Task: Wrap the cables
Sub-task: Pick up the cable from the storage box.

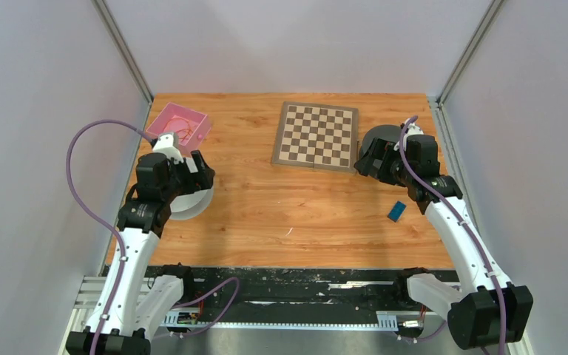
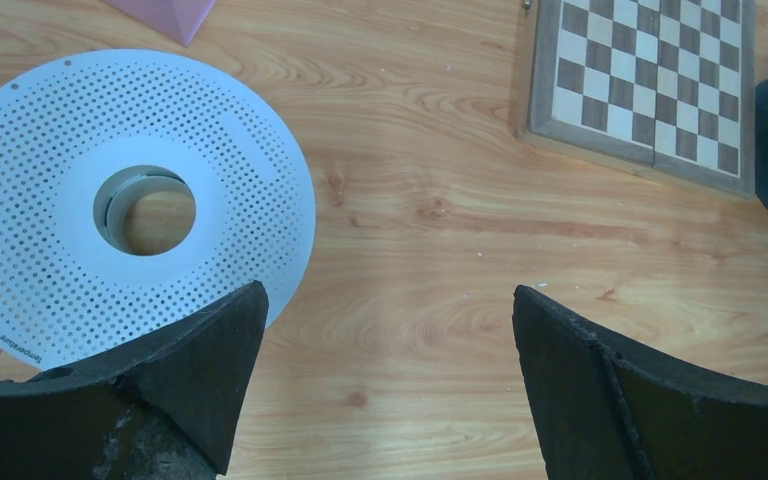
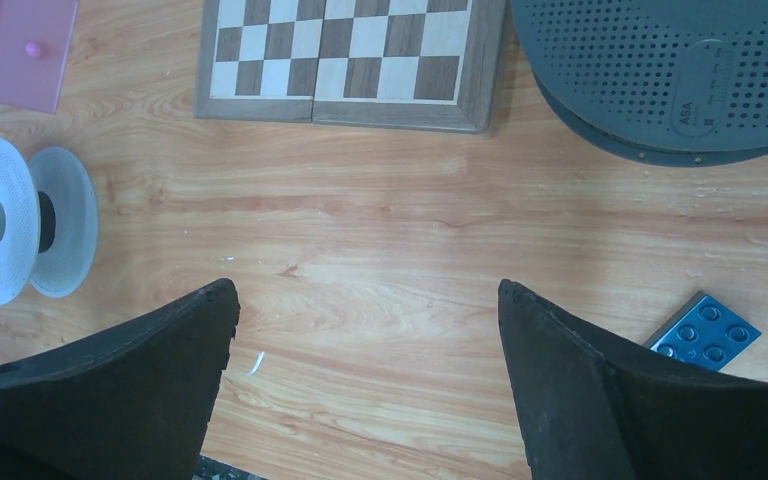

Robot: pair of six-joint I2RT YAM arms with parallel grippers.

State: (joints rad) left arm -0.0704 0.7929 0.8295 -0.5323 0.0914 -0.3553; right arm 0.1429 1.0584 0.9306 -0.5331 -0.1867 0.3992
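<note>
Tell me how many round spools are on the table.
2. The white spool lies on the left, near the pink box; the dark spool sits on the right, just right of the chessboard. Others may be hidden.

Both arms are reaching forward from their bases. The left white-and-black robot arm (image 1: 129, 248) runs up the left side with its elbow bent and wrist tipped down, so the black 2-finger left end effector (image 2: 388, 295) points more forward than down. Its 2 dark, scuffed fingers (image 2: 175, 375) are spread wide with nothing between them. The right white-and-black robot arm (image 1: 455, 229) pretty much mirrors it on the right side, forearm angling inward. The black 2-finger right end effector (image 3: 367, 290) is splayed just as wide, with its 2 fingers (image 3: 600, 390) gripping nothing at all.
</note>
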